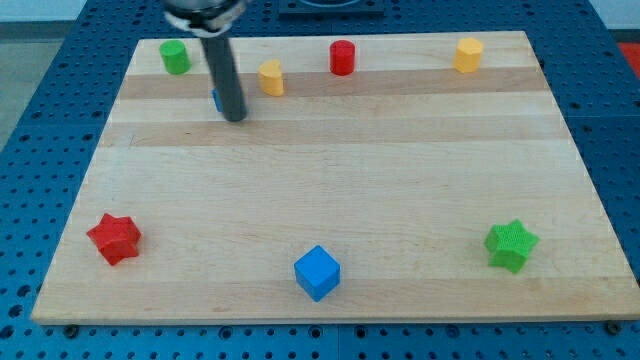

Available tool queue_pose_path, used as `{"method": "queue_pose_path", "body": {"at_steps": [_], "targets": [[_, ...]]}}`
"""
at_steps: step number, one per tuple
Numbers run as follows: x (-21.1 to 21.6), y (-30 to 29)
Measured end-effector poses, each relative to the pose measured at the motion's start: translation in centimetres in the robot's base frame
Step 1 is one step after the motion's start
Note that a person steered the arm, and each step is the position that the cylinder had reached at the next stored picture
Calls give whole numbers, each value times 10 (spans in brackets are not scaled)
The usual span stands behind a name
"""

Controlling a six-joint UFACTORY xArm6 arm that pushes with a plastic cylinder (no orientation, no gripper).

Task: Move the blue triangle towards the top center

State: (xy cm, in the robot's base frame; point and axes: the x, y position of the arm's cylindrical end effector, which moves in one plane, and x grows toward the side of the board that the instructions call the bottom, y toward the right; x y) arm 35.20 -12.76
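1. Right now my tip (235, 117) sits on the table (320, 180) near the view's top left. I have no gripper, only a dark rod, so nothing opens, shuts or holds.
2. Almost all of the blue triangle (216, 99) hides behind the rod. Only a thin blue edge peeks out on the rod's left side, so I cannot make out its shape. It looks like it is touching my tip or just beside it.
3. Just to the right of the rod stands a yellow block (271, 77). A red cylinder (343, 57) is farther right, near the top middle. A green block (175, 56) sits in the top left corner, and another yellow block (468, 54) sits at the top right.
4. Well apart, along the view's bottom, are a red star (114, 237), a blue cube (318, 272) and a green star (511, 244).
5. What could go wrong, I think: the yellow block and the red cylinder stand in the way to the top middle, so a straight push could bump them. The triangle could also slip off the round rod and spin away if my tip pushes off its middle.
6. I can see no words, labels or brand names anywhere.
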Motion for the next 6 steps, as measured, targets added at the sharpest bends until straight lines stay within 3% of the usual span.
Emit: {"method": "queue_pose_path", "body": {"at_steps": [1, 2, 3, 5, 6], "targets": [[2, -100], [-16, -105], [-15, 13], [-18, 57], [-52, 73]]}}
